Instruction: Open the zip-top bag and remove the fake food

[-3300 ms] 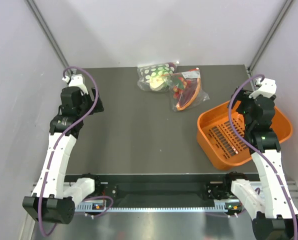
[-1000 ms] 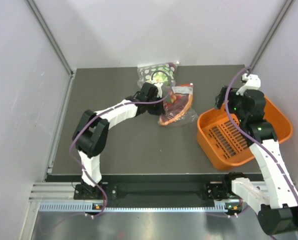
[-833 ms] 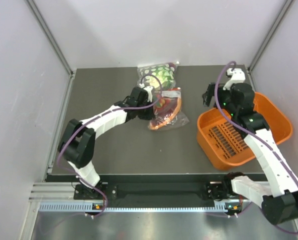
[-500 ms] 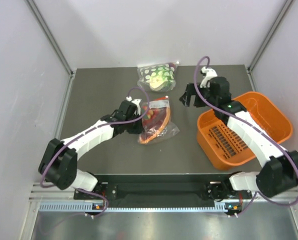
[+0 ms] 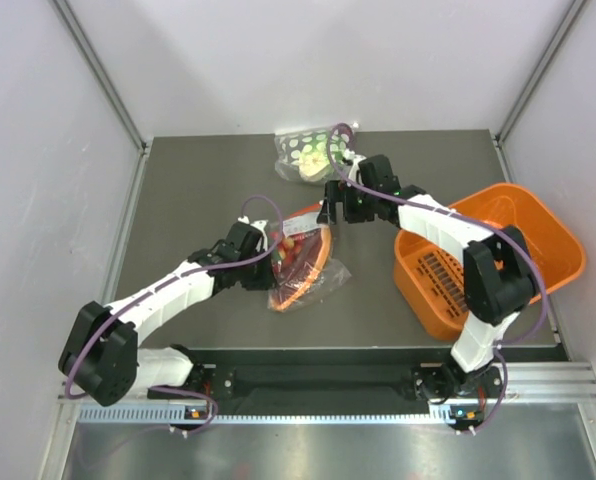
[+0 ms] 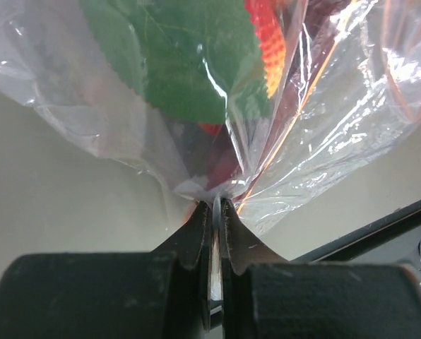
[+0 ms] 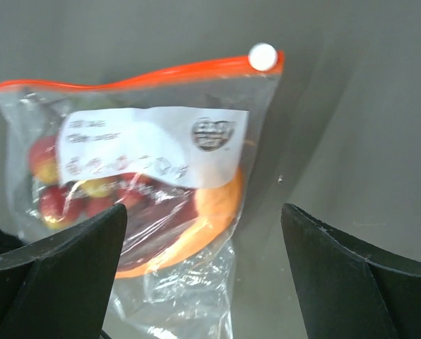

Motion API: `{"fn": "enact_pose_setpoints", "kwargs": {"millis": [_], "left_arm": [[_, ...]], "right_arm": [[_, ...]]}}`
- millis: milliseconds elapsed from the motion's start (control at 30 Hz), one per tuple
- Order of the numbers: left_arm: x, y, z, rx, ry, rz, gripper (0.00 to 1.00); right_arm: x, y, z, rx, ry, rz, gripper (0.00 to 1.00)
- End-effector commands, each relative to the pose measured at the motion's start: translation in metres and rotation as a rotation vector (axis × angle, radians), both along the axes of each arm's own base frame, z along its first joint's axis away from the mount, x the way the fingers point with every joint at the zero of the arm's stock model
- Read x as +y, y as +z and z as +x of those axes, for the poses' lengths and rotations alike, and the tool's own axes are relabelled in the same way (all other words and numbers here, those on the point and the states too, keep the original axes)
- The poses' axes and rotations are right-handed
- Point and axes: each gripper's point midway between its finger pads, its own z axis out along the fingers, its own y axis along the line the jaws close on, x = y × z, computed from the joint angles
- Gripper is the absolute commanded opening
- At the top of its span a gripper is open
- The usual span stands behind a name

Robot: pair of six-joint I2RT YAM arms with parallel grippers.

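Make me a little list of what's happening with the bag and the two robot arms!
bag: clear zip-top bag lying on the table
zip strip: orange, looks closed
inside: fake food, red pieces
left end effector: shut, pinching the bag's plastic
right end effector: open, above the bag, not touching
nearby: orange basket; second bag with spotted things

The left arm (image 5: 168, 290) reached from the lower left toward mid-frame. The left gripper (image 5: 269, 262) was pinched tight on a fold of the zip-top bag (image 5: 316, 278). The right arm (image 5: 448, 225) arched from the lower right to upper centre, and the right gripper (image 5: 338, 212) was spread wide.
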Motion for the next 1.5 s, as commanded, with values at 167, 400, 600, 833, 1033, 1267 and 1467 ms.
{"fn": "enact_pose_setpoints", "kwargs": {"millis": [167,400,600,833,1033,1267,1467], "left_arm": [[0.004,-0.006,-0.018,0.047,-0.011,-0.008,0.0],[0.005,-0.013,-0.024,0.079,-0.041,0.004,0.0],[0.007,-0.017,-0.026,0.085,-0.059,0.02,0.0],[0.013,-0.005,-0.014,0.025,-0.033,0.053,0.21],[0.003,0.066,0.023,-0.198,-0.048,0.018,0.72],[-0.012,0.162,0.062,-0.464,-0.093,-0.047,0.78],[-0.037,0.207,0.081,-0.595,-0.215,-0.181,0.78]], "right_arm": [[0.031,-0.011,0.022,-0.01,0.038,0.057,0.89],[0.065,-0.012,0.024,-0.046,0.167,0.22,0.77],[0.083,-0.019,0.018,-0.017,0.239,0.315,0.52],[0.075,-0.002,0.011,-0.063,0.255,0.281,0.0],[0.062,0.032,-0.011,-0.144,0.292,0.28,0.0],[0.055,0.075,-0.051,-0.201,0.388,0.329,0.0],[0.053,0.11,-0.084,-0.228,0.495,0.39,0.0]]}}
